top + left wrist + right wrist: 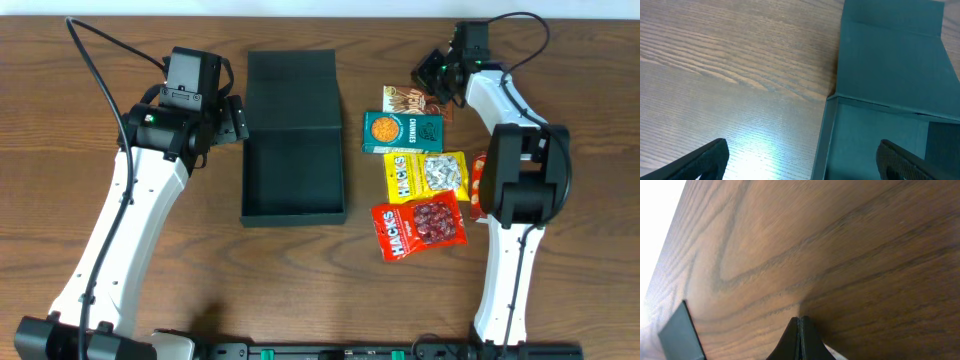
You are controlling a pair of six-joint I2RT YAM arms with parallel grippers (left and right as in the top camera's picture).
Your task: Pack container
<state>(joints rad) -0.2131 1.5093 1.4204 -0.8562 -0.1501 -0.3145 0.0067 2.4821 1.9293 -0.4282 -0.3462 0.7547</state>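
On the table (300,290), the container (294,170) — dark green, lid open; left gripper (236,118) spread, right gripper (800,328) pressed together.

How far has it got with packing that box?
Barely begun. The container lies open and empty. Nothing is in hand: the left gripper stands open beside it, the right gripper is shut on nothing. Left outside: the teal packet, yellow packet, red packet and brown packet.
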